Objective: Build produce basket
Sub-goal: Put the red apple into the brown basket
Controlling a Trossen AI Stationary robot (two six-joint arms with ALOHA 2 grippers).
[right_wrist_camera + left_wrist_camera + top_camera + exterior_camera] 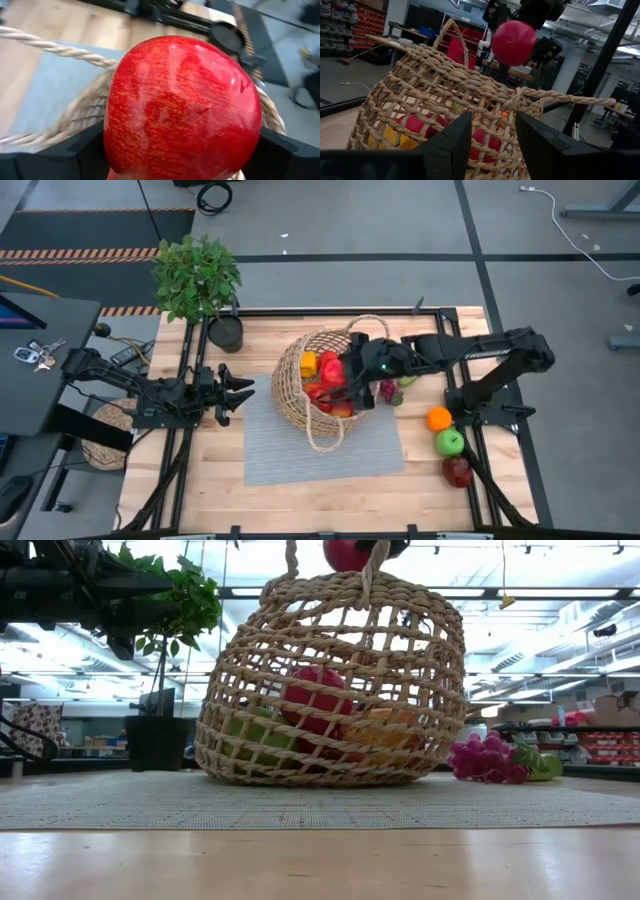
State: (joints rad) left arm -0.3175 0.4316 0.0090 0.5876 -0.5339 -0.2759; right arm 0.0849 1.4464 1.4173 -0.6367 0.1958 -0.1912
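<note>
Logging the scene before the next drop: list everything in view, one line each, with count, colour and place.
basket: one, tan wicker, on the mat, holding red, yellow and orange produce
red apple: one, held above the basket
grapes: one bunch, purple, right of the basket
orange, green apple, dark red apple: one each, at the table's right edge
mat: one, grey, mid-table
potted plant: one, green in a black pot, back left
left gripper: open, left of the basket
right gripper: shut on the red apple
</note>
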